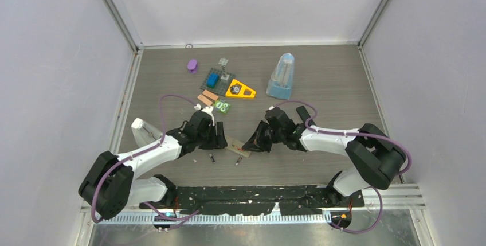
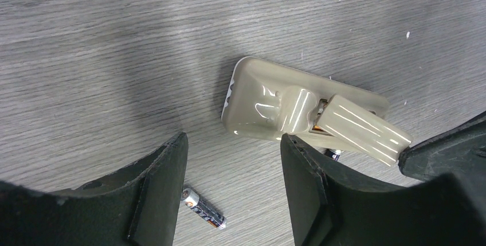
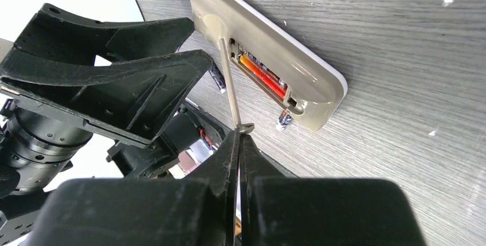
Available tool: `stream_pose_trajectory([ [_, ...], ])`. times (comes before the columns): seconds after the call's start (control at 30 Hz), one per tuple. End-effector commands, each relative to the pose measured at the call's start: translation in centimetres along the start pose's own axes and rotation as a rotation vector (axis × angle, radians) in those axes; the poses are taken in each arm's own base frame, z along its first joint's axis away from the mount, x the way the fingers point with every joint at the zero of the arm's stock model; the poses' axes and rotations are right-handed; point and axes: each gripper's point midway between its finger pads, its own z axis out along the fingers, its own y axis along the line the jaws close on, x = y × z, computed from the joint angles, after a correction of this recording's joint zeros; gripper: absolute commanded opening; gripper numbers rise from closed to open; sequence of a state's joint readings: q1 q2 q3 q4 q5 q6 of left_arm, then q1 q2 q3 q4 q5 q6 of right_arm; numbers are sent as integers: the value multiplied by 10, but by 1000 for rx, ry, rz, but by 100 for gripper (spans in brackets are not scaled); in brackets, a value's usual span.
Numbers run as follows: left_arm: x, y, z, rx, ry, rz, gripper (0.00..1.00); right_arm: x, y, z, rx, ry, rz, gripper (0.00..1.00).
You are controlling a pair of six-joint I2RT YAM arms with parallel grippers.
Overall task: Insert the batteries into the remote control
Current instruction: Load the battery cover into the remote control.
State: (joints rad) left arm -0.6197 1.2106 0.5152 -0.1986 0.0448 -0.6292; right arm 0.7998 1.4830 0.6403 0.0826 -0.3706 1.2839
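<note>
The remote control lies face down between my grippers, its beige back up. Its battery cover is lifted at one end. My right gripper is shut on the cover's edge. A battery with red-orange wrap lies in the open compartment of the remote. My left gripper is open and empty just beside the remote. A loose battery lies on the table between its fingers. Another battery peeks out by the remote's edge. Two batteries show in the top view.
At the back of the table are a purple piece, a grey board with a blue block, a yellow triangle, tan blocks, a green piece and a clear blue container.
</note>
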Motion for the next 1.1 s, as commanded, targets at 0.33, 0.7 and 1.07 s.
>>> stream_pose_trajectory([
  [0.33,-15,-5,-1,11,-59,-15,61,6,-5,6,-6,31,-41,5],
  [0.7,-16,-5,0,8,-62,-18,61,8,-7,5,1,39,-56,5],
  [1.07,-18,-6,2,5,-56,-19,61,9,-11,4,11,43,-69,5],
])
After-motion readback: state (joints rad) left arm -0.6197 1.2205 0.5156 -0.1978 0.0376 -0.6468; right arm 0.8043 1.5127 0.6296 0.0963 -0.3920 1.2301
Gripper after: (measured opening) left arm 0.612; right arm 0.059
